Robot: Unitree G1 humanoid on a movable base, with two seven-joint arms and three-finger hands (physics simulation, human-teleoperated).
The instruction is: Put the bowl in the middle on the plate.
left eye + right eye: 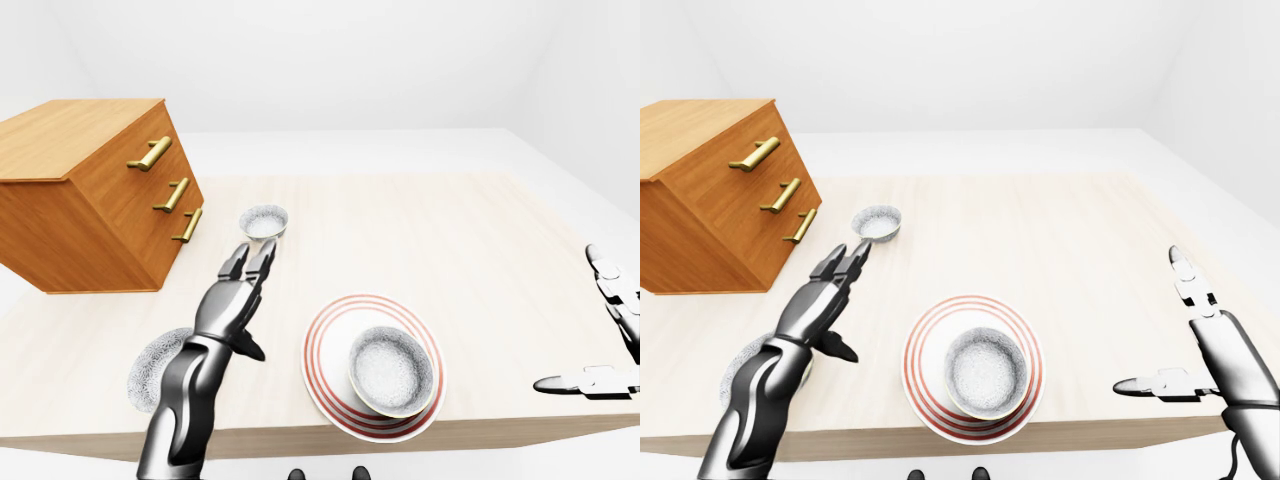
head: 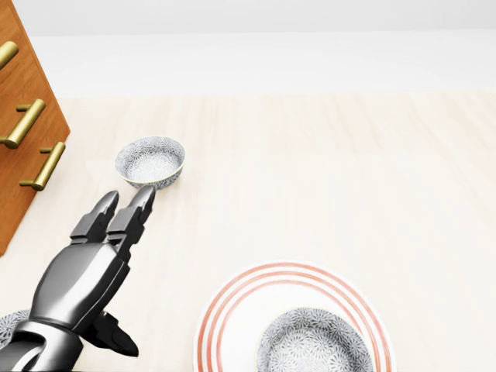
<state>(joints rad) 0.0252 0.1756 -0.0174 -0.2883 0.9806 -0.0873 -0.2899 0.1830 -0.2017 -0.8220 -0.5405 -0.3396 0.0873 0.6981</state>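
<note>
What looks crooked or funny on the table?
Not much. The bowl sits a little right of the plate's middle in the head view, close to its right rim. Nothing looks spilled or broken, and the far bowl beside the drawers stands upright.

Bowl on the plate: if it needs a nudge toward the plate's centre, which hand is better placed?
Left, probably. The left hand hovers open over the table just left of the plate, while the right hand is open out at the table's right edge, farther from the bowl.
</note>
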